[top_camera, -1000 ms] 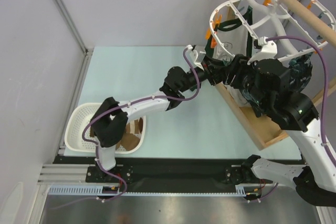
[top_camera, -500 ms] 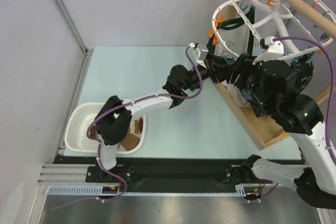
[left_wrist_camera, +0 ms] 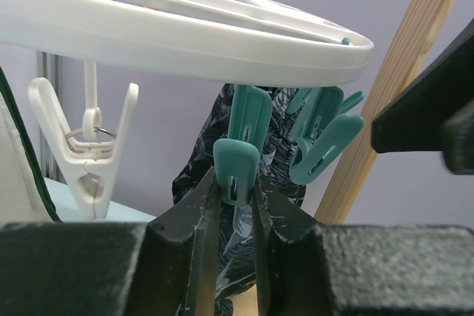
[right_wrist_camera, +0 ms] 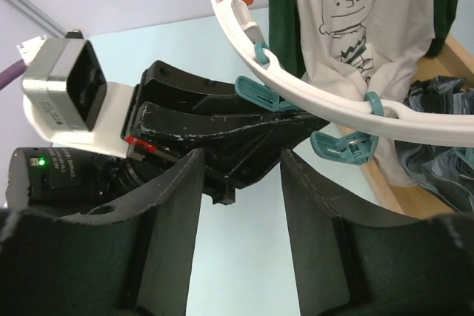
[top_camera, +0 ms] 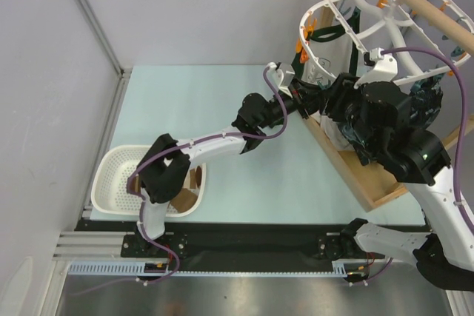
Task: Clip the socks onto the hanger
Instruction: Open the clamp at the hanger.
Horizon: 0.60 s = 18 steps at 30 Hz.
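We are pinching a teal clip [left_wrist_camera: 238, 160] under the hanger [left_wrist_camera: 185, 42] with our left gripper [left_wrist_camera: 235, 205], our right gripper [right_wrist_camera: 241, 183] gaping empty; the socks [top_camera: 184, 200] are lying in the basket [top_camera: 111, 175], so the thin clip may be slipping free before one arrives

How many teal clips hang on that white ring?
3: one teal clip pinched in the left gripper, two more teal clips beside it. Others may be hidden around the hanger.
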Tool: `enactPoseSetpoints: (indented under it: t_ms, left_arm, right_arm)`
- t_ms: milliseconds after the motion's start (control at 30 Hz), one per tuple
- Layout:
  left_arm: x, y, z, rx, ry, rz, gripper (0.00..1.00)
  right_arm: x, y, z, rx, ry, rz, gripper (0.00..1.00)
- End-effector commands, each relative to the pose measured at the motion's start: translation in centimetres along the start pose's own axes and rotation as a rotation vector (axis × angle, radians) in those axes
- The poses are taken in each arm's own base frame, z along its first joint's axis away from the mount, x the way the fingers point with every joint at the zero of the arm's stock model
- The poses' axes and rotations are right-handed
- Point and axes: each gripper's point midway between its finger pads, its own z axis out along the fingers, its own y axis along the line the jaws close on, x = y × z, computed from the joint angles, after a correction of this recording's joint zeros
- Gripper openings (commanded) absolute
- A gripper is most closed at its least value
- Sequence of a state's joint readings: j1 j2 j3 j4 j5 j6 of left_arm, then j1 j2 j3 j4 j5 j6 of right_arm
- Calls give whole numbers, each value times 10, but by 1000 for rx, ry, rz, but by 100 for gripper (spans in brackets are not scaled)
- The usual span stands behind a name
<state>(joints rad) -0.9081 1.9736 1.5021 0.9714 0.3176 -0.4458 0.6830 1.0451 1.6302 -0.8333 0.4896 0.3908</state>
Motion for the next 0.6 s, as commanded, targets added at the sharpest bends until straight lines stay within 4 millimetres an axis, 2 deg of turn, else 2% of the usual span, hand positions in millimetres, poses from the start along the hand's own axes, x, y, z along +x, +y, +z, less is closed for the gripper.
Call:
enactPoseSetpoints:
  t_ms: [0,33,133,200,233,300,333,567]
  left_arm:
    - [-38,-21,3,50,-93,16,7]
    - [-36,-21,1,48,-89,13,0]
    - [-42,-24,-3,42,-88,9,0]
    - [-38,-22,-6,20,-53,-5,0]
    - [-44,-25,-7,17,-56,-4,0]
    - [-39,-23,-12,-5,-26,-16,0]
    - [-43,-25,-13,-8,-24,-17,0]
    - [-42,-27,-20,-23,7,-30,0]
  right_arm:
    - [-14,-6,-2,39,-46,15,51]
    - [-14,-7,-1,45,-50,3,51]
    - [-14,-4,2,36,-57,-24,51]
    - [-16,-3,5,32,-67,-58,53]
    - [-15,-1,9,29,-64,-71,53]
    - [-15,1,12,20,-64,-102,54]
    - [-13,5,15,7,-58,-108,54]
    - [-4,6,31,23,-50,-148,60]
